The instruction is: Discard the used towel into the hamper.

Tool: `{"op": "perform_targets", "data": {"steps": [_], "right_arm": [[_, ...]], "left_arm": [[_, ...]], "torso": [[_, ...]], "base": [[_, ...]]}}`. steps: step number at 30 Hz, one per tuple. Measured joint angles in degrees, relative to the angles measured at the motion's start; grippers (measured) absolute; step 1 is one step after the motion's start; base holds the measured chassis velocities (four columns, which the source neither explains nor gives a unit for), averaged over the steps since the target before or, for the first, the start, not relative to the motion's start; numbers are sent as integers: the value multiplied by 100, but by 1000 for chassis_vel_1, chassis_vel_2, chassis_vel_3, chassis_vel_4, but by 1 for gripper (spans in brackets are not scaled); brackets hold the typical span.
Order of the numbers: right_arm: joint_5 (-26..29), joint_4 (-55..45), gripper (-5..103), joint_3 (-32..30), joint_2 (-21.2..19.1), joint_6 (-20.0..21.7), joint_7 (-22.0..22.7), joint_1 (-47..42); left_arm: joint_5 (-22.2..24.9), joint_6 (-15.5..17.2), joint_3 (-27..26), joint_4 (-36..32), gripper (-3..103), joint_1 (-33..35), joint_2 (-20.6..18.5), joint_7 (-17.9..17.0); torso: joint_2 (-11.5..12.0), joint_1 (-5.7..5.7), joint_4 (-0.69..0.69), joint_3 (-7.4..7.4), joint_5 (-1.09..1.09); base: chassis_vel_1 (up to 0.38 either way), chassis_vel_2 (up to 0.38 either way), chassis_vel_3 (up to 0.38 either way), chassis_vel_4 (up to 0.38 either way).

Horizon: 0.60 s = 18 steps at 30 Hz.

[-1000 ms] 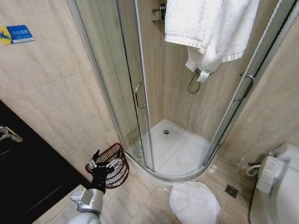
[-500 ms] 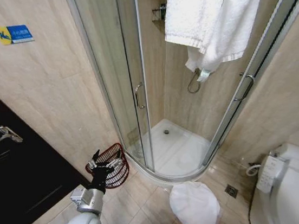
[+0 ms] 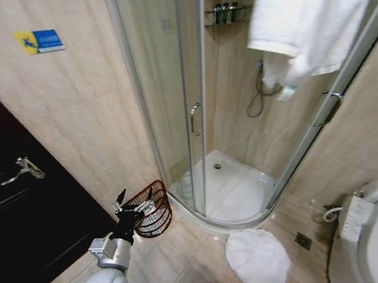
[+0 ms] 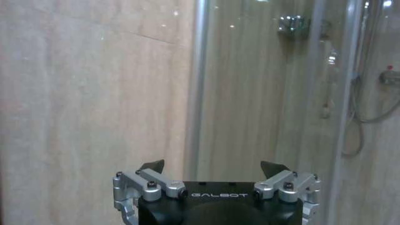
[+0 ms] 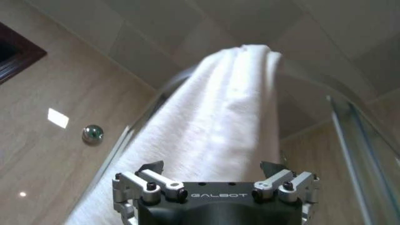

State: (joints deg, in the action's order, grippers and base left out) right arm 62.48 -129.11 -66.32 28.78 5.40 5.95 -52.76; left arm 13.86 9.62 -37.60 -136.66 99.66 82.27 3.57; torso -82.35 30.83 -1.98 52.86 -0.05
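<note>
Left pincer [image 3: 134, 208] hovers released beside the hamper [image 3: 152, 209]; right pincer [image 5: 212, 171], spread, faces the hanging towel [image 5: 218, 126].

Bathroom, glass shower stall [image 3: 192, 113] w/ hose, toilet [image 3: 377, 242], tiled walls & floor, hanging towel [image 3: 311, 16]

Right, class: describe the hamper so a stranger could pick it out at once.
Start at the glass shower enclosure in the corner. Left of its curved base, on the tiled floor by the beige wall, stands the hamper, just beyond the left gripper. It is the one dark reddish-brown wire basket, tapering downward.
</note>
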Motion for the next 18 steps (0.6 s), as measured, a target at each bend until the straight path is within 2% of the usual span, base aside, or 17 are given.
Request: {"op": "perform_targets", "data": {"steps": [2,4,6,7,10,16,18], "right_arm": [[10,154,100,58,-106,-2,-33,164],[231,553,100,192,-406,44,-126,605],[575,855,100,294,-677,132,-147,947],[575,855,100,294,-677,132,-147,947],[782,1300,100,413,-1017,205,-269,1381],[873,1633,100,512,-1286,243,-399,1761],[957,1755,100,763,-1324,321,-420,2122]], "left_arm": [[0,0,0,0,100,0,-1,0],[0,0,-1,0,100,1,1,-1],[0,0,1,0,100,1,2,0],[0,0,1,0,100,1,2,0],[0,0,3,0,100,1,3,1],[0,0,3,0,100,0,3,2],[0,0,2,0,100,1,2,2]], "torso": [[0,0,-1,0,-5],[0,0,-5,0,8],[1,2,-4,2,4],[1,2,-4,2,4],[1,1,2,1,11],[1,1,2,1,7],[0,0,2,1,1]], "base": [[154,55,-123,-146],[60,27,-24,-25],[0,0,0,0],[0,0,0,0],[-73,-33,58,26],[-46,-24,17,13],[0,0,0,0]]}}
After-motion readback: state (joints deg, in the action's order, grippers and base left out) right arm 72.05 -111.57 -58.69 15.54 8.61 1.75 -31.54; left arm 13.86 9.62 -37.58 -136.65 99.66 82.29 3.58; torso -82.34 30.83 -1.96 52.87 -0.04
